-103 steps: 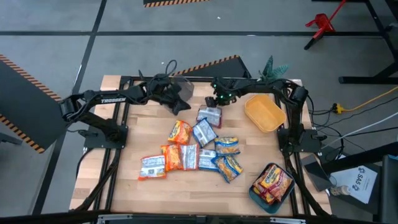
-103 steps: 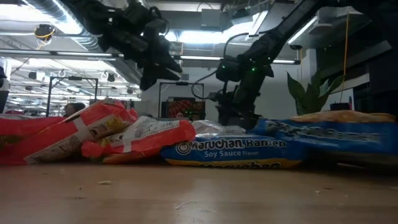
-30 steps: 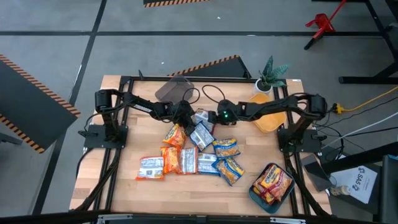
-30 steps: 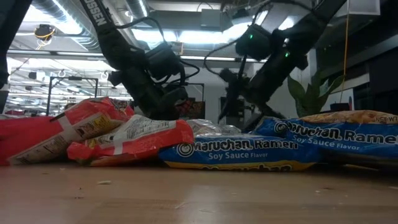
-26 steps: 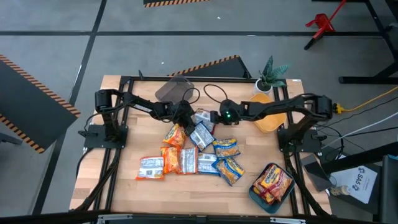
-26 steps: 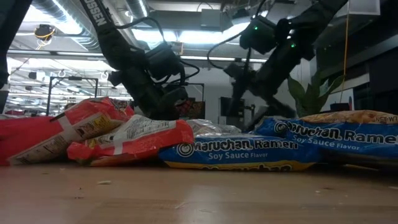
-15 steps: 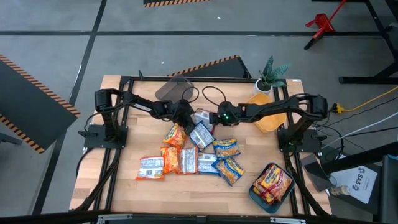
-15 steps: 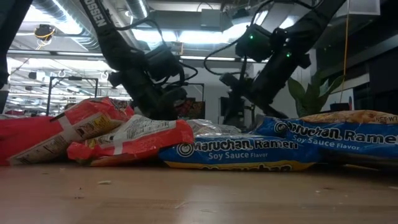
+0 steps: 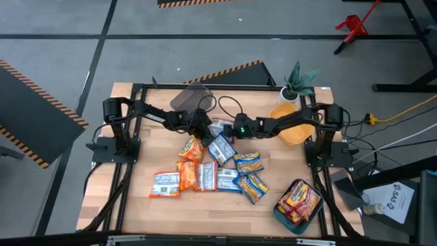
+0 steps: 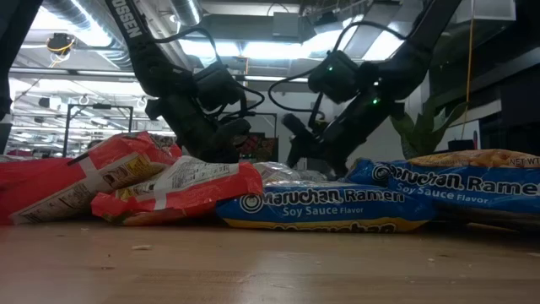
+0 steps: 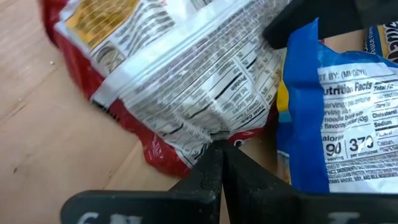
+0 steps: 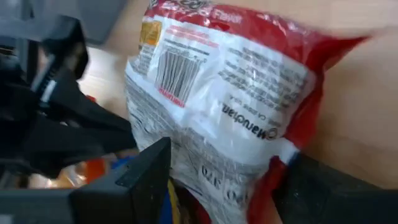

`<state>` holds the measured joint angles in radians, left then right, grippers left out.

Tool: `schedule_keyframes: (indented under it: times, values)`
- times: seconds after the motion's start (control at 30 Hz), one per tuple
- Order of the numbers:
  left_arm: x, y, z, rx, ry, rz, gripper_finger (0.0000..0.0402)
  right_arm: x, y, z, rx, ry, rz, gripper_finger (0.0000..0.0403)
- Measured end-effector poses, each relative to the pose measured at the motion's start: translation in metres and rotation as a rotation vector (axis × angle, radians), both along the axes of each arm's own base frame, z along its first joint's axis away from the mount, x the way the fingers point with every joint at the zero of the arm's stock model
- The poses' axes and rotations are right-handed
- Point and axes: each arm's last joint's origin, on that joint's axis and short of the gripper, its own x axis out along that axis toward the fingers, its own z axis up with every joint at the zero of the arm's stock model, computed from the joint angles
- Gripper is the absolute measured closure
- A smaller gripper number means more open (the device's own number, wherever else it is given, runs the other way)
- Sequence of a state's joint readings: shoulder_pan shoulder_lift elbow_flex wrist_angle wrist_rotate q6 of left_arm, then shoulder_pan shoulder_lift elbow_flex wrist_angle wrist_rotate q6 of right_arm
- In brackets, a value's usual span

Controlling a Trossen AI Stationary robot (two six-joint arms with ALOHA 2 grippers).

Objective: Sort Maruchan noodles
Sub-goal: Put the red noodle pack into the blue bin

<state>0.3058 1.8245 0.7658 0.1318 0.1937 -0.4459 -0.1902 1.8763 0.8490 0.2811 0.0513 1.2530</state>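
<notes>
Red packet point(image 12: 236, 118) at pile's far edge is straddled by right gripper point(image 9: 227, 128), fingers wide, not yet closed. Left gripper point(image 9: 203, 129), shut on its opposite edge, is equally near; long axis runs between them.

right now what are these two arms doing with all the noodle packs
Both arms have met at the far end of the pile over one red-and-white packet. The left gripper is shut on that packet's edge, while the right gripper has its jaws open on either side of it, not yet closed. The other packets lie scattered mid-table. A few red ones already sit in the teal bin; the yellow bin looks empty.
</notes>
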Motion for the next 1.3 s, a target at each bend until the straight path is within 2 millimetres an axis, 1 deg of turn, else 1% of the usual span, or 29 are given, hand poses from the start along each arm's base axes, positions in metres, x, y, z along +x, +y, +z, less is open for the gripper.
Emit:
schedule_keyframes:
  times: [0.17, 0.27, 0.33, 0.43, 0.57, 0.67, 0.73, 0.83, 0.97, 1.07, 1.17, 1.3]
  values:
    - [0.000, 0.000, 0.000, 0.002, -0.003, -0.003, 0.0401, 0.005, -0.001, -0.007, 0.003, -0.021, 0.016, 0.0161]
    - [0.000, 0.000, 0.000, -0.003, -0.009, -0.007, 0.0401, 0.005, -0.001, -0.007, -0.010, -0.025, 0.033, 0.0179]
    - [0.001, 0.001, 0.002, -0.015, -0.023, -0.014, 0.0401, 0.005, -0.001, -0.005, -0.010, -0.033, 0.037, 0.0204]
    - [0.000, 0.003, 0.008, -0.059, -0.045, -0.016, 0.0401, 0.005, 0.000, -0.005, -0.003, -0.043, 0.048, 0.0253]
    - [-0.001, 0.008, 0.021, -0.098, -0.082, -0.011, 0.0401, 0.006, 0.001, -0.004, 0.000, -0.051, 0.062, 0.0319]
    - [-0.002, 0.013, 0.035, -0.094, -0.137, -0.003, 0.0401, 0.007, 0.000, -0.003, -0.022, -0.065, 0.077, 0.0353]
    - [-0.005, 0.016, 0.044, -0.109, -0.173, 0.003, 0.0401, 0.008, 0.000, -0.002, -0.029, -0.079, 0.074, 0.0364]
    - [-0.009, 0.020, 0.059, -0.140, -0.225, 0.019, 0.0401, 0.008, 0.000, 0.000, -0.036, -0.094, 0.069, 0.0365]
    - [-0.017, 0.023, 0.086, -0.146, -0.312, 0.037, 0.0401, 0.007, 0.000, 0.007, -0.046, -0.101, 0.067, 0.0363]
    - [-0.026, 0.024, 0.110, -0.141, -0.384, 0.050, 0.0401, 0.005, -0.004, 0.020, -0.070, -0.131, 0.072, 0.0367]
    - [-0.037, 0.023, 0.134, -0.121, -0.465, 0.060, 0.0401, 0.000, -0.011, 0.037, -0.098, -0.158, 0.062, 0.0367]
    - [-0.052, 0.019, 0.165, -0.033, -0.572, 0.055, 0.0401, -0.011, -0.021, 0.068, -0.136, -0.210, 0.051, 0.0367]
